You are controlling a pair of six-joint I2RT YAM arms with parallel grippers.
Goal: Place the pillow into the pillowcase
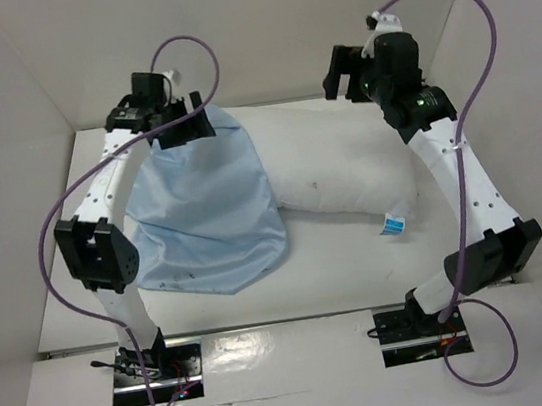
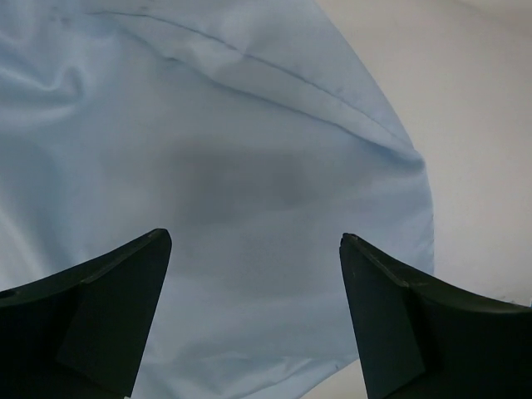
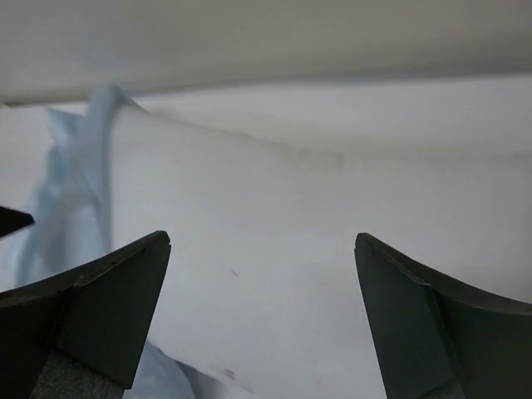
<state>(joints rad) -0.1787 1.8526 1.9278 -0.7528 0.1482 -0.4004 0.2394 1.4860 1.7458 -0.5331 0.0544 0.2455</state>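
The light blue pillowcase [image 1: 207, 212] lies rumpled on the left half of the table and covers the left end of the plump white pillow [image 1: 348, 177]. The pillow's blue-and-white tag [image 1: 393, 221] sticks out at its near right corner. My left gripper [image 1: 182, 125] hovers open over the pillowcase's far edge; in the left wrist view blue cloth [image 2: 249, 166] fills the space between its fingers [image 2: 100, 307], which hold nothing. Open too, my right gripper [image 1: 339, 72] hangs above the pillow's far side. The right wrist view looks down on the pillow [image 3: 274, 266], with pillowcase [image 3: 75, 191] at its left.
White walls [image 1: 246, 25] enclose the table on the left, back and right. A strip of white tabletop [image 1: 361, 271] runs between the pillow and the near edge. Purple cables [image 1: 468, 24] loop over both arms.
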